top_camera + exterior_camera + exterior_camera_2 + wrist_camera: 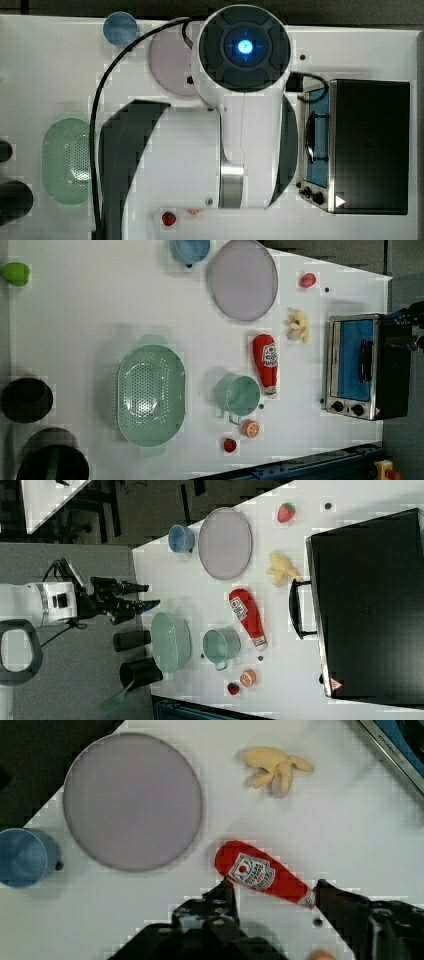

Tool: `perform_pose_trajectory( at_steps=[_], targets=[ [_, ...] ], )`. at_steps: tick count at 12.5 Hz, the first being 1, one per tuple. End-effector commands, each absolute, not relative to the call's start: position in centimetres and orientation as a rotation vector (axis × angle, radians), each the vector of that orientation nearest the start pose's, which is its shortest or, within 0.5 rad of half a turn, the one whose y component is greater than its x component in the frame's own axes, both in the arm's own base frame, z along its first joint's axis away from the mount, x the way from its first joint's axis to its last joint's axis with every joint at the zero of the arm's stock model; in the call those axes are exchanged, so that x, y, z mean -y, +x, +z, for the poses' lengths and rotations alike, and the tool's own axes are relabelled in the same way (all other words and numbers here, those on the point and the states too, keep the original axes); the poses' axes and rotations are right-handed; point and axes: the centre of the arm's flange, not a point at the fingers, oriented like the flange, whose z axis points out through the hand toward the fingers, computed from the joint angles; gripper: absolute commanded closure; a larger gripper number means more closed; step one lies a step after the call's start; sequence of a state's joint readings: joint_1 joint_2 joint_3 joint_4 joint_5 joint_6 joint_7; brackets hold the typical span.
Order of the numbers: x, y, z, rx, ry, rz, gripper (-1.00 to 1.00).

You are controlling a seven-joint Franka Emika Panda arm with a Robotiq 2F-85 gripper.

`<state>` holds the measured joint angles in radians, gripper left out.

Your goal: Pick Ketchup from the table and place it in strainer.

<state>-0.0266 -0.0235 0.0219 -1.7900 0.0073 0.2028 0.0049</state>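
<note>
In the top view, much of the white table (60, 80) is being covered by the robot arm (245, 125), which is seen from above. The strainer (65, 160) is being shown at the top view's left, partly behind a black cable (97, 130). A strawberry (169, 218) is being seen near the lower edge, a blue cup (120, 28) at the upper left, and a toaster oven (360, 147) at the top view's right.

In the left view, the ketchup (266, 364) is being shown lying on its side on the table, between the green cup (239, 395) and the toaster oven, with its cap end pointing to the lower edge. The strainer is being seen well apart from it, beyond the green cup toward the left view's left, with nothing in it. A grey plate (243, 279) and a banana (298, 325) are lying above the bottle.

In the right view, the gripper (142, 596) is being held off the table's edge, beside the strainer, with its fingers spread and nothing between them. The ketchup is lying flat near the oven's handle (298, 609).

In the wrist view, the ketchup is being framed between the two dark fingers (222, 897), which are standing apart on either side of it, high above it and grasping nothing. The plate and the banana are lying beyond it.
</note>
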Motion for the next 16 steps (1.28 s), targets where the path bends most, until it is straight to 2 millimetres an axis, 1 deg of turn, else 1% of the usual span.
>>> perform_pose_trajectory(
  at_steps=[1, 3, 5, 7, 10, 13, 16],
  targets=[
    [1.9, 48.5, 57.9, -1.373, -2.829, 0.060, -0.58],
    [1.8, 48.4, 57.2, -1.372, -2.835, 0.080, -0.99],
    [1.7, 48.1, 55.3, -1.294, -2.883, 0.138, -1.00],
    [1.6, 47.8, 53.0, -1.118, -2.959, 0.188, -1.00],
    [1.2, 47.4, 49.3, -0.781, -3.056, 0.212, -1.00],
    [0.5, 46.4, 44.5, -0.371, -3.121, 0.233, -1.00],
    [-0.2, 45.5, 39.9, -0.010, -3.137, 0.182, -1.00]
  ],
)
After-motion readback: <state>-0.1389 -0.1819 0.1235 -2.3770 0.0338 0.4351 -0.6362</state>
